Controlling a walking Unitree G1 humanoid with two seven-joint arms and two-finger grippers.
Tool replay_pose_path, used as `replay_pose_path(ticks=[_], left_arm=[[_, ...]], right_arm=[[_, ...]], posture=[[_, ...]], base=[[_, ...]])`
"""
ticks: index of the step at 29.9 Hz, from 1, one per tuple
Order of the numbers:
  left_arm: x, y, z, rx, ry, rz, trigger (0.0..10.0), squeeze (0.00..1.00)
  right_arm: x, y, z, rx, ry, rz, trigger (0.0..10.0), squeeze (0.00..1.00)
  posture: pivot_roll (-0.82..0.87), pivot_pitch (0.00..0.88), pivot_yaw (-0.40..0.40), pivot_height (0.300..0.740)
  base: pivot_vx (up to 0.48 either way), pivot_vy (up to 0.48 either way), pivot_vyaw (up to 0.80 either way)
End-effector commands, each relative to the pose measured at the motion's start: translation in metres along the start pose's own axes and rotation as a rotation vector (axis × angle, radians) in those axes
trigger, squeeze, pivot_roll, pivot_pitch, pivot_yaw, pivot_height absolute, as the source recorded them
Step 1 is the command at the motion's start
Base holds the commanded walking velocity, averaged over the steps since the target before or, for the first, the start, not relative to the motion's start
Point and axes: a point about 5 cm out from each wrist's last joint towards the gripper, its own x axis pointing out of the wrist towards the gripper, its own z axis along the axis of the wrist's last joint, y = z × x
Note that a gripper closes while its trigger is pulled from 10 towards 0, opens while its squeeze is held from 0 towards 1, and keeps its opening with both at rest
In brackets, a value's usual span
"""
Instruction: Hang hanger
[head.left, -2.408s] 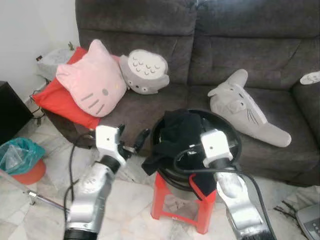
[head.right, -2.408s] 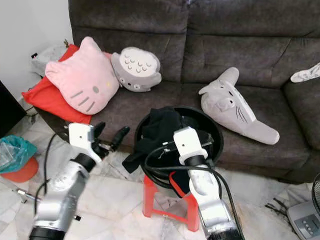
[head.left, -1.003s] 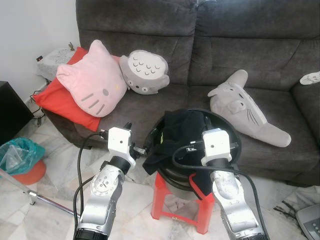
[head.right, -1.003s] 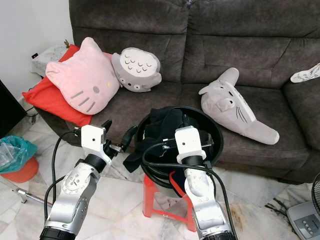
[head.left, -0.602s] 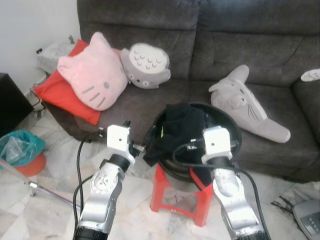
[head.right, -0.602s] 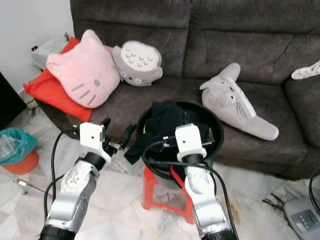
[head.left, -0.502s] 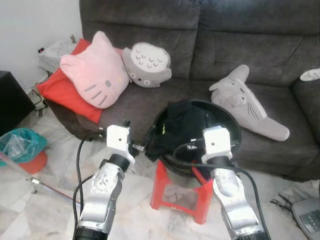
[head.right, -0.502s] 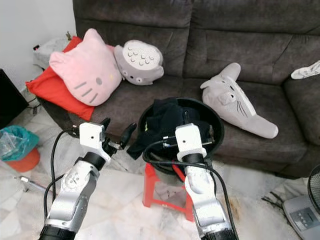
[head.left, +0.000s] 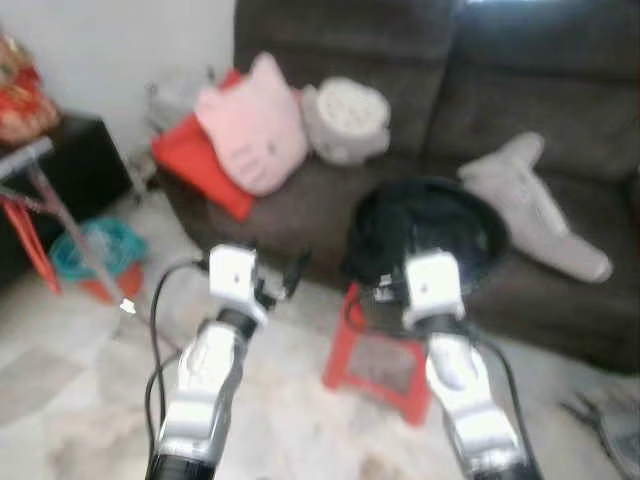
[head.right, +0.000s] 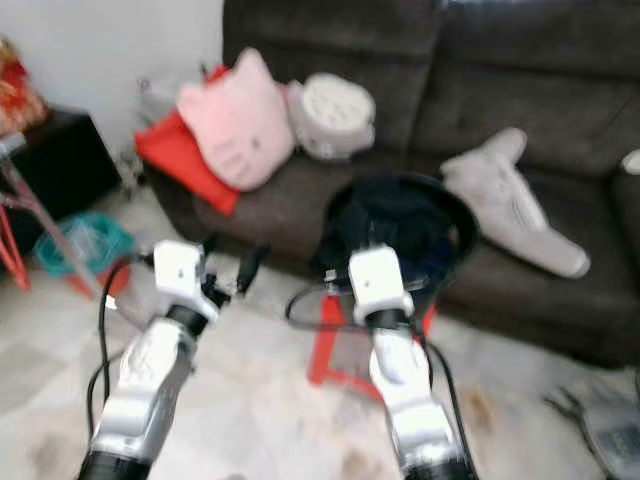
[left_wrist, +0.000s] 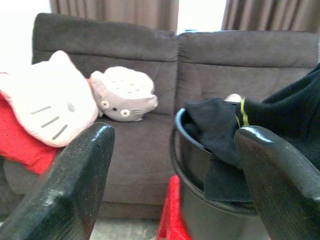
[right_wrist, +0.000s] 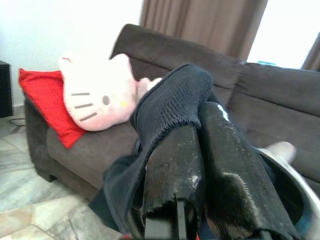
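Head cam's blurry on my end, but I can see a dark grey sofa (head.left: 440, 90) against a white wall (head.left: 110, 40), brown curtains (right_wrist: 200, 25) with bright daylight behind it, pale marble floor (head.left: 80, 400), and a black cabinet (head.left: 60, 170) off left.

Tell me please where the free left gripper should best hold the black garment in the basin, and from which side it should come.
Probably the fold of the black garment hanging over the black basin rim nearest the left gripper. It hangs loose outside the wall, so open fingers could come level from the robot's left. The right gripper already pinches a fold higher up.
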Motion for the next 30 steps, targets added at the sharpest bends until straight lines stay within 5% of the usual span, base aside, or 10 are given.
replay_pose_path(ticks=[1,30], left_arm=[[0.0006,-0.0029,0.0001,-0.008,-0.004,-0.007,10.0,0.0],[-0.0008,-0.0052,-0.0021,-0.009,-0.002,-0.02,10.0,0.0]], right_arm=[[0.0003,-0.0016,0.0023,-0.013,-0.013,0.002,10.0,0.0],[-0.001,0.0067,0.0037,-0.051,-0.034,0.051,10.0,0.0]], posture=[[-0.1,0.0,0.031,0.74],[-0.1,0.0,0.025,0.74]], base=[[-0.296,0.0,0.0],[-0.31,0.0,0.0]])
